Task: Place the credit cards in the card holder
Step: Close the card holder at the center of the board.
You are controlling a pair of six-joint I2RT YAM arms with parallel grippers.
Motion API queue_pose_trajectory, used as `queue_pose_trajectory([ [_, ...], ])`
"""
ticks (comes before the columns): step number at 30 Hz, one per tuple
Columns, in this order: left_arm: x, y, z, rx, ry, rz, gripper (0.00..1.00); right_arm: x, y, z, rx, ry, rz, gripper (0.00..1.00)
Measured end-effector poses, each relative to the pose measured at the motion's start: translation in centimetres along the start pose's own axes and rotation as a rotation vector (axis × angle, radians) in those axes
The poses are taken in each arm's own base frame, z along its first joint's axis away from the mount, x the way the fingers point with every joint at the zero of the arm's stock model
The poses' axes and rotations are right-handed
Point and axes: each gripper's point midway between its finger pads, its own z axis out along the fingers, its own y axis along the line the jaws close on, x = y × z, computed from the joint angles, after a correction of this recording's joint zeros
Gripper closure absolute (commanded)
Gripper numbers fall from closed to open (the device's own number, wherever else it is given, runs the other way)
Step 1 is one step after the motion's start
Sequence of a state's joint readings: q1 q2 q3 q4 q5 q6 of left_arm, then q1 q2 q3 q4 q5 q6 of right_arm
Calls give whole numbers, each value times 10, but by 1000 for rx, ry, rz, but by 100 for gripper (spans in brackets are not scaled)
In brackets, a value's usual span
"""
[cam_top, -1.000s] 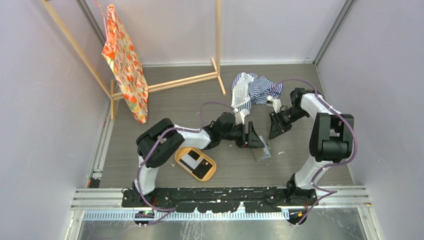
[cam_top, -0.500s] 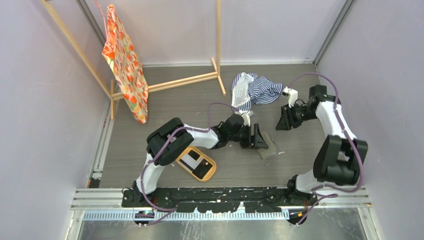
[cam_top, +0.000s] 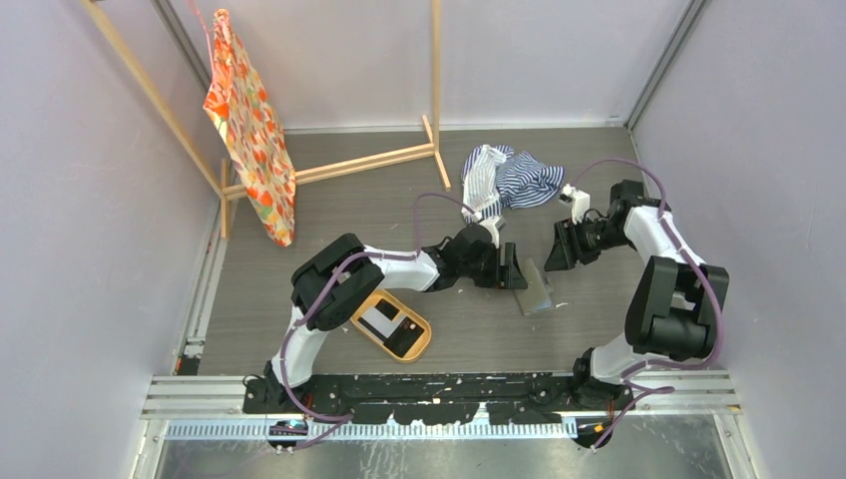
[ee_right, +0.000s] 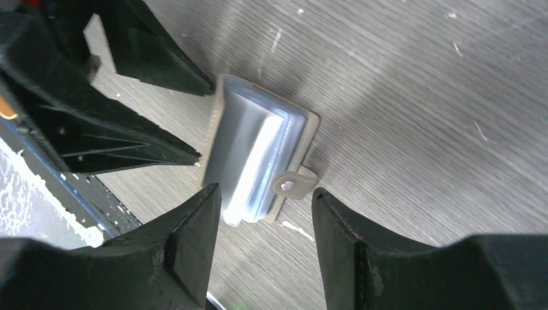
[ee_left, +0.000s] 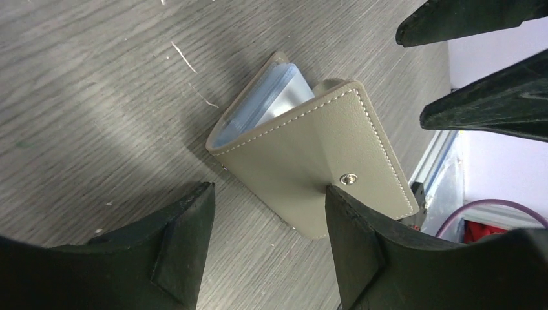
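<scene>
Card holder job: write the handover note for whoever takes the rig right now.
Left gripper: open, empty, aimed at the card holder.
Right gripper: open, empty, aimed at it from the other side.
Card holder: on the table, half open, sleeves showing; no card visible inside.
Credit cards: in the orange tray, apart from the holder.
Done: none visibly loaded. Left: every card.

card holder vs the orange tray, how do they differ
The card holder is grey-brown, squarish and folded; the tray is orange, oval and open-topped. The card holder shows pale blue sleeves; the tray holds black and white cards. Both lie on the table.
</scene>
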State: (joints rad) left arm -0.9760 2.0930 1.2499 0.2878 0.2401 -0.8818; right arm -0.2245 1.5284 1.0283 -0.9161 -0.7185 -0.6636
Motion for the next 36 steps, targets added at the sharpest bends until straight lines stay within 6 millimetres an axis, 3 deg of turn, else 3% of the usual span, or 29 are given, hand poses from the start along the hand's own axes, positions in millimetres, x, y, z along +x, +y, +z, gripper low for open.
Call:
queue_pose_trajectory([
  [7,-5,4,0,-67,26,42,34,14,-14,8,69,87,79,46],
  [17,-6,5,2,-99,54,62,33,25,-15,21,129,203,67,53],
  [32,-6,5,3,-133,88,90,32,32,-23,20,218,273,42,71],
  [36,-6,6,2,-137,90,98,32,32,-26,19,237,277,40,71],
])
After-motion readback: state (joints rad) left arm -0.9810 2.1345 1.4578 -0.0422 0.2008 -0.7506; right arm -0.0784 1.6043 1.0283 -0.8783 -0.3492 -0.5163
